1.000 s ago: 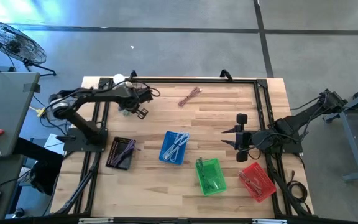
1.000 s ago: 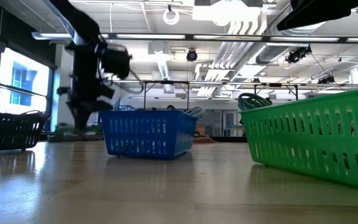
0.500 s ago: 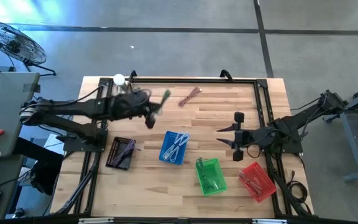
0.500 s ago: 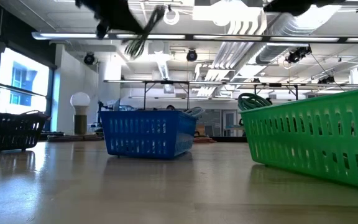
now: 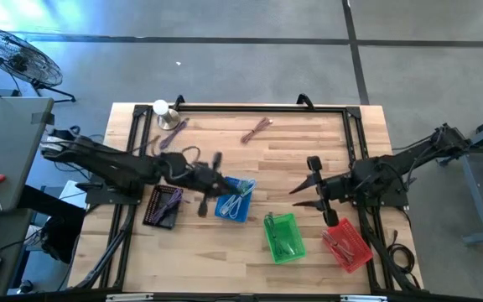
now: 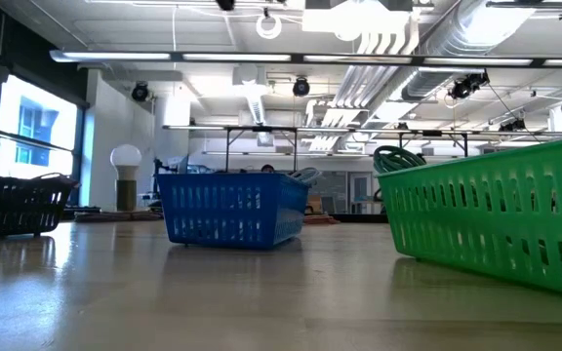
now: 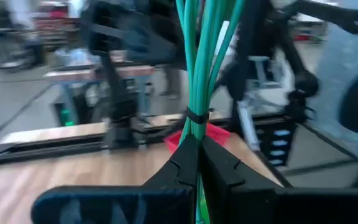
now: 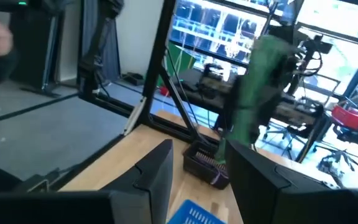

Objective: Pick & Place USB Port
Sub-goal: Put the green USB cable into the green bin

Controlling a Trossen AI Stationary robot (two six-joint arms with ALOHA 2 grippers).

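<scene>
- The bundle of green cable (image 7: 197,59) is squeezed tight between the two dark fingers of the left gripper (image 7: 199,163). A small dark band ties the strands together just above the fingertips.
- From above, the left gripper (image 5: 210,179) is up in the air, near the left edge of the blue plastic basket (image 5: 235,200). The cable is only a blur there.
- The blue plastic basket has pale cables in it. It sits on the wooden table (image 5: 292,151), near the middle.
- In the right wrist view the green bundle (image 8: 261,87) shows as a blurry shape up in the air, across the table.
- The right gripper (image 5: 312,186) hangs above the table on the right side. Its fingers are spread apart and hold nothing. The right wrist view shows the two dark fingers (image 8: 160,168) with a gap between them.
- A green plastic basket (image 5: 283,236) sits in front of the right gripper, with a cable inside.
- A red plastic basket (image 5: 347,245) sits just to the right of the green one.
- A black plastic basket (image 5: 163,205) sits at the left side of the table, with purple cable in it.
- A loose pink-brown cable (image 5: 257,129) lies near the back edge of the table, well apart from the baskets.
- A small lamp with a round white bulb (image 5: 160,109) stands at the back left corner.
- The low view shows the blue basket (image 6: 230,209), the green basket (image 6: 496,219), the black basket (image 6: 13,203) and the lamp (image 6: 125,175), but no gripper.
</scene>
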